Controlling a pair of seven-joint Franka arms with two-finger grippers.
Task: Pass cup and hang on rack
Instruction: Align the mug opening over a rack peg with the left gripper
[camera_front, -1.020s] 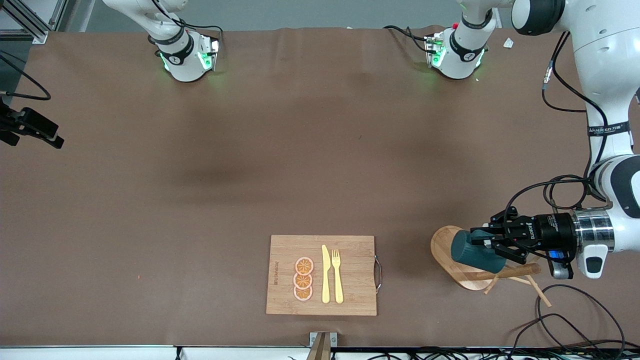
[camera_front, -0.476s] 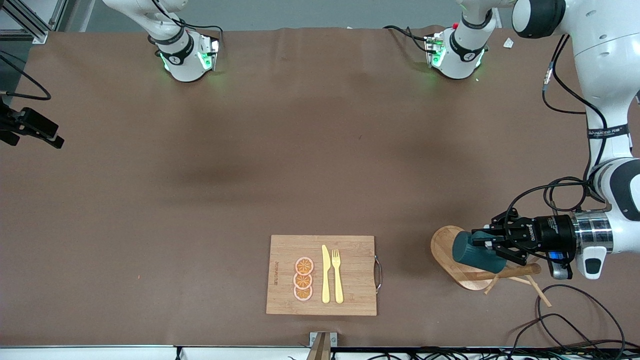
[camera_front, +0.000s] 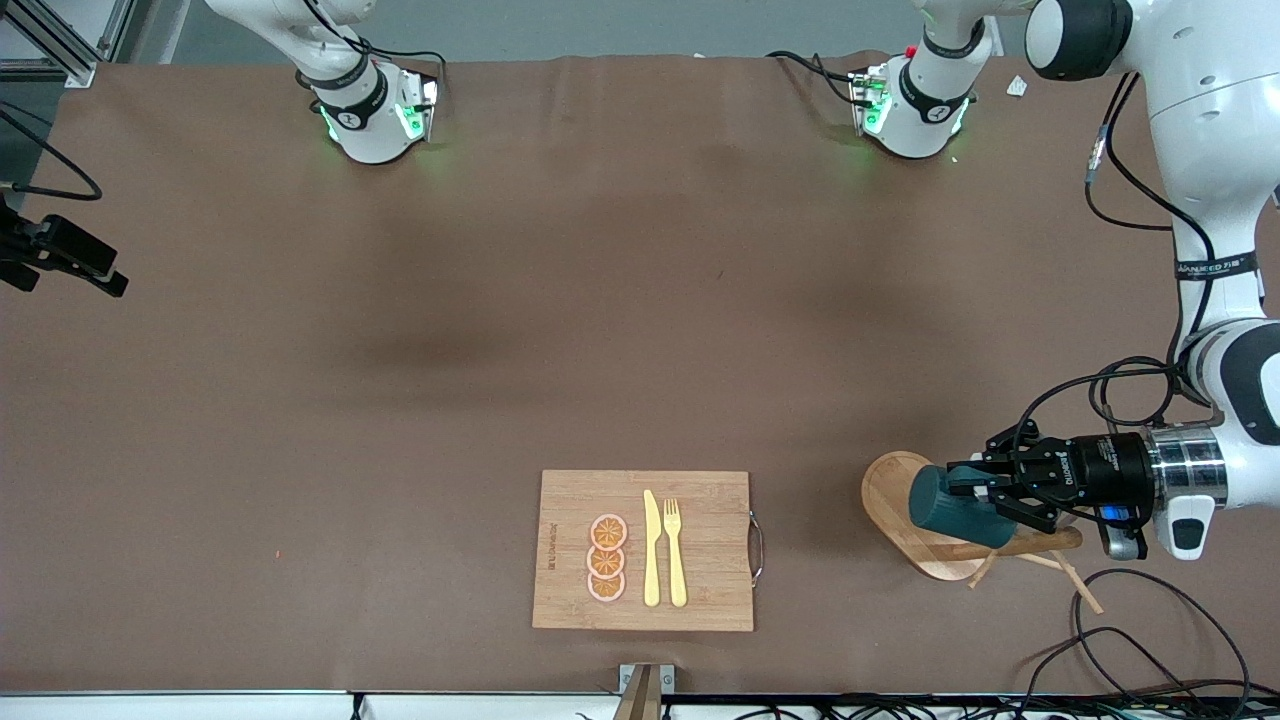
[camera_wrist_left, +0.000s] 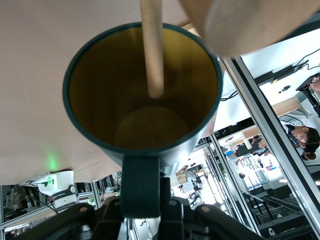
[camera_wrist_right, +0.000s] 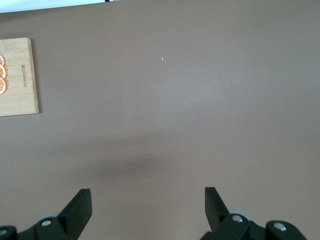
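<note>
The dark teal cup (camera_front: 955, 510) lies on its side in the air over the rack's oval base (camera_front: 885, 485), at the left arm's end of the table. My left gripper (camera_front: 978, 487) is shut on the cup's handle (camera_wrist_left: 140, 185). In the left wrist view the cup's tan inside (camera_wrist_left: 145, 95) faces the camera. A thin wooden peg (camera_wrist_left: 152, 50) of the rack reaches across its mouth, tip inside the rim. The rack's post (camera_front: 1025, 545) shows just past the cup. My right gripper (camera_wrist_right: 147, 205) hangs open over bare table with nothing between its fingers.
A wooden cutting board (camera_front: 700, 540) with a yellow knife, a fork and orange slices lies near the table's front edge, mid-table. Loose black cables (camera_front: 1150, 620) trail beside the rack. My black right gripper (camera_front: 60, 255) sits at the right arm's end.
The left gripper and cup have slid slightly toward the rack's post, toward the left arm's end of the table. The right arm has not moved.
</note>
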